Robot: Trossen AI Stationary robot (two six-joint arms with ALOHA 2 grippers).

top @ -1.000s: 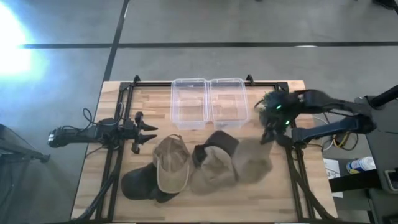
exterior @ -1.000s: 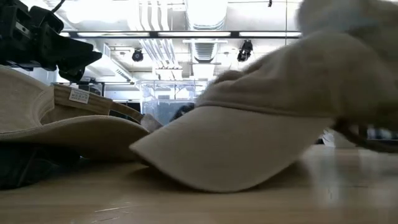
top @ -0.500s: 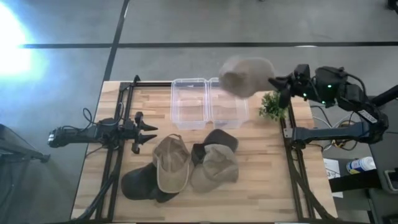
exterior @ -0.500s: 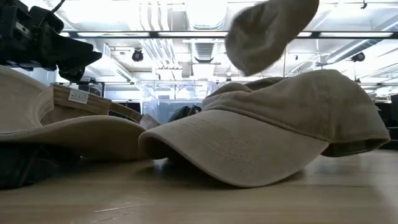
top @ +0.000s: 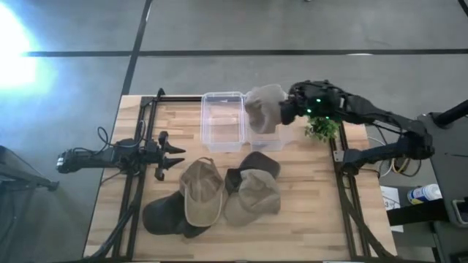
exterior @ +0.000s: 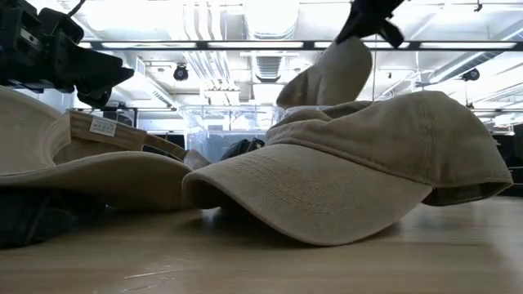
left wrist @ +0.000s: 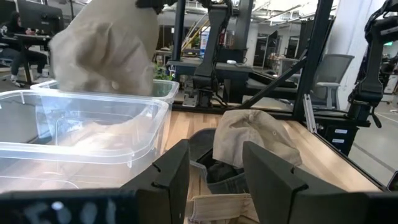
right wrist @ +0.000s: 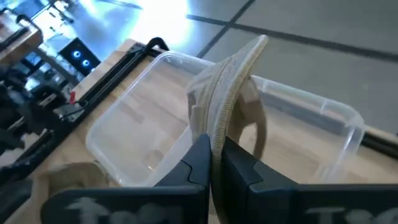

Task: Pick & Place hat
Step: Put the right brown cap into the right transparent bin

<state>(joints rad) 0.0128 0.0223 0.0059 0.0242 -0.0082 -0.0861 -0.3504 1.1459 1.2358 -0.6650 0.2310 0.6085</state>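
Note:
My right gripper (top: 287, 111) is shut on a beige cap (top: 265, 108) and holds it in the air over the right clear bin (top: 272, 136) at the table's far side. The low view shows that cap (exterior: 331, 73) hanging below the gripper (exterior: 368, 18). My left gripper (top: 175, 155) waits open at the table's left, touching nothing. Several other caps lie on the wood near the middle: a beige one (top: 202, 191) on a dark one (top: 164, 214), another beige one (top: 252, 197) beside a dark one (top: 257, 164). My right gripper (right wrist: 214, 152) pinches the held cap's brim (right wrist: 220, 121) between its two fingers, the brim standing edge-on in the gap. The fingers come from the table's right, slanting down. The cap is lifted clear of the table, its crown (right wrist: 255, 118) hanging over the bin.
The left clear bin (top: 222, 120) stands beside the right one, and a small green plant (top: 322, 129) sits near the far right corner. Black frame rails (top: 135, 197) run along both table sides. Bare wood (top: 307, 212) lies at the near right.
My right gripper, shut on the beige cap, has lifted it off the table's near right, swung it high toward the far edge, then brought it left and lower over the right bin. The spot beside the other caps where it lay is now bare.

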